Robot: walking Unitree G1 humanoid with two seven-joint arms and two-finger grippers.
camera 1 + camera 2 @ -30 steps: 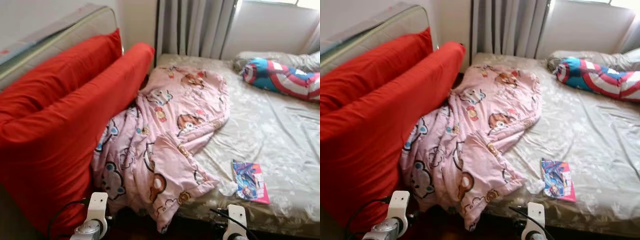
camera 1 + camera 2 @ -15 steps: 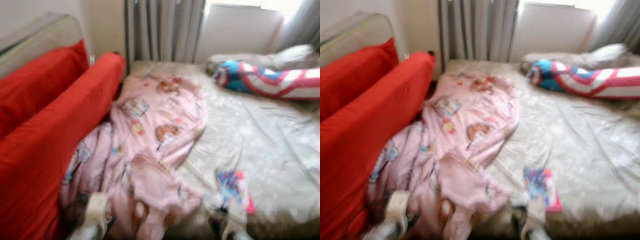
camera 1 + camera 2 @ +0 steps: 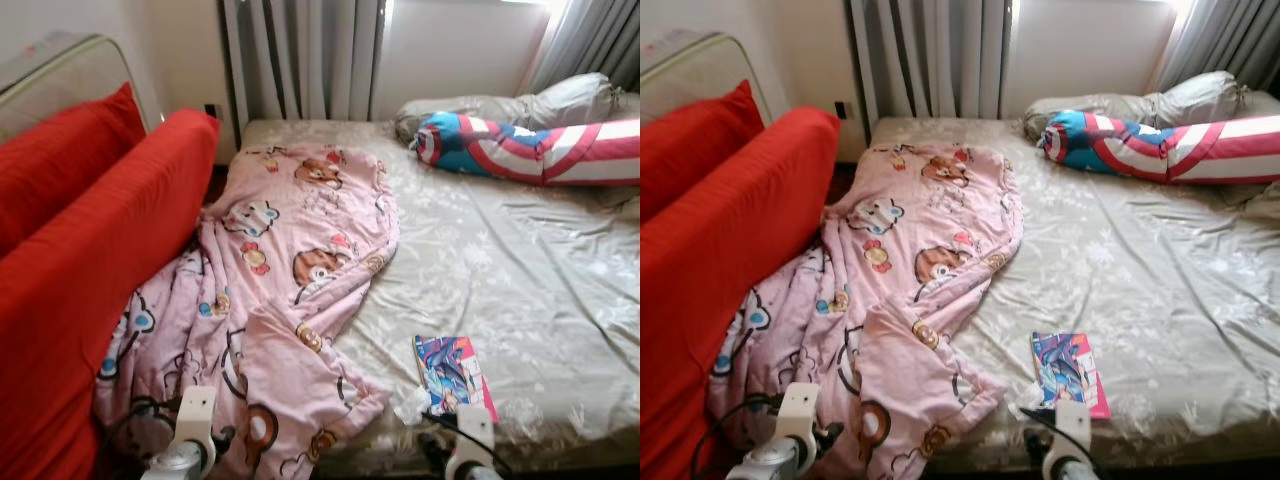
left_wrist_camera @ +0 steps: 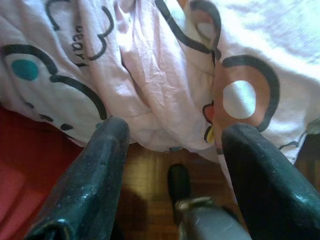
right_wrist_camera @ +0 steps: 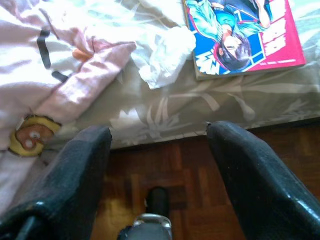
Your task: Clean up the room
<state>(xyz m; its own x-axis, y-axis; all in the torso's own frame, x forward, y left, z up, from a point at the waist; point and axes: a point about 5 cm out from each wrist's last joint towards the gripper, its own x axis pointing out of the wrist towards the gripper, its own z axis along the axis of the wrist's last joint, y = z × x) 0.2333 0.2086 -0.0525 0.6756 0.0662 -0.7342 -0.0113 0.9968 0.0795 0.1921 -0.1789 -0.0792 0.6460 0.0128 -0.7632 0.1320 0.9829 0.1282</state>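
Where the red cushions (image 3: pixel 90 270) lean at the far left, the pink cartoon-print blanket (image 3: pixel 290 270) lies crumpled against them, spreading across the left part of the bed (image 3: pixel 520 290) and spilling off its near edge. The left gripper (image 4: pixel 172 145) sits low at that edge, fingers spread wide and empty, with the hanging blanket folds just beyond its tips and wooden floor (image 5: pixel 180 175) below. Further right, a crumpled white tissue (image 5: pixel 167 55) lies on the beige sheet, touching the corner of a colourful comic book (image 3: pixel 452 372) that rests flat near the bed's near edge. The right gripper (image 5: pixel 160 135) hangs just short of that edge, fingers likewise spread wide and holding nothing, with tissue and book just beyond them. At the far right, by the head of the bed, lies a red, white and blue bolster pillow (image 3: pixel 520 150) against grey pillows (image 3: pixel 560 100).
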